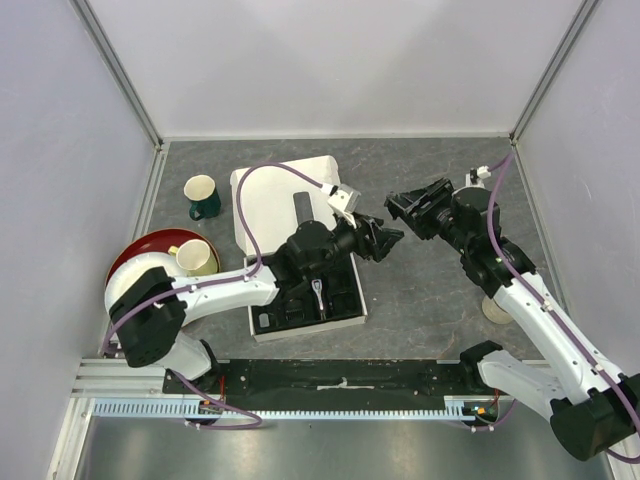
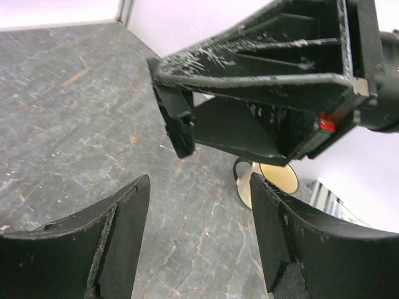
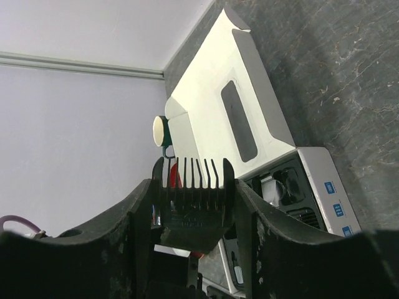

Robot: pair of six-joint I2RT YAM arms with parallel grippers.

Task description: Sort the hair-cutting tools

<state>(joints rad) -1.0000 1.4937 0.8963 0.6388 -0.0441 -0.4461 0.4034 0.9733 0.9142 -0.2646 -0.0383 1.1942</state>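
In the top external view we see the left gripper [image 1: 385, 240] reached out over the white cardboard box [image 1: 275, 195], its jaws apart and empty. Its arm covers much of the black moulded tray [image 1: 340, 295]. The right gripper [image 1: 400, 208] faces it tip to tip above the grey, marbled table [image 1: 420, 290], just right of the box. We cannot separate what it carries from its own black fingers here. A glossy green mug [image 1: 203, 197] stands left of the lid, a cream mug [image 1: 195, 257] sits in a red bowl [image 1: 135, 255], and a second cream mug [image 1: 492, 308] is half hidden behind the right arm. In the left wrist view we see this gripper's own two curved, scuffed black fingers [image 2: 124, 237] spread wide with bare table between them. Ahead, the ribbed, scratched fingers of the right gripper clamp the comb guard [image 2: 177, 124], which is seen edge-on as a small notched block held off the table. In the right wrist view we see the right gripper clenched on the guard's two flanks. The guard is matte black plastic with a row of upright, parallel teeth, and its base is in view between the fingers. Behind it lie the flat white lid with a dark oblong window and the box's grey side with small blue labels. We cannot identify the tray contents.
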